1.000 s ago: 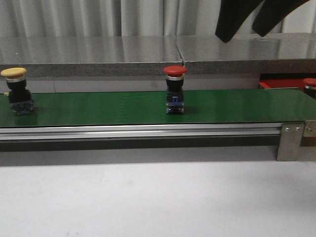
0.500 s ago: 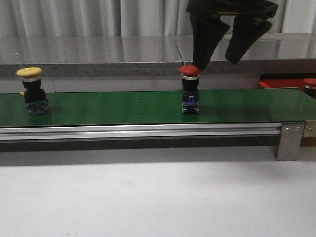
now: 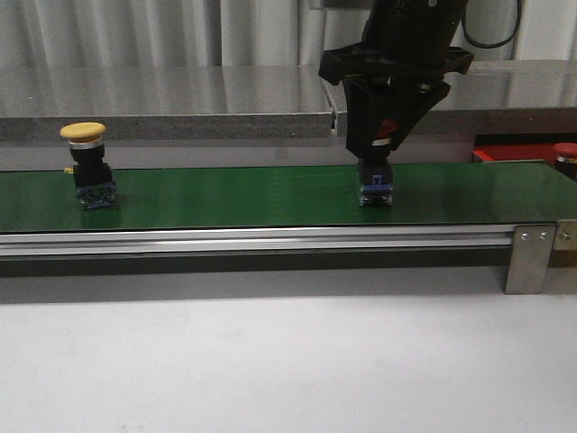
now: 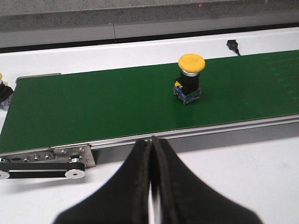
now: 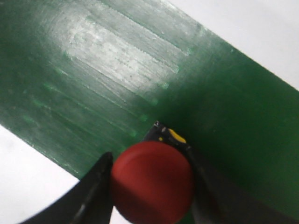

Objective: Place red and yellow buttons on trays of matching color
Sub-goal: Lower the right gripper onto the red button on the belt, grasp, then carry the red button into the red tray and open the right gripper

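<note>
Front view: the right gripper (image 3: 386, 135) pinches the red button (image 3: 377, 176), upright on the glossy green belt (image 3: 234, 194); a domed yellow button (image 3: 87, 164) stands far left, a red tray (image 3: 514, 152) at the right edge.
Left wrist view: the left gripper (image 4: 152, 154) has its black fingers pressed together.
Right wrist view: smooth red cap between the fingers.

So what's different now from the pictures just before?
Both buttons rode the green belt toward the right. The right gripper came down and now straddles the red button; whether it grips is unclear. The yellow button stays untouched, and the left gripper is shut.
</note>
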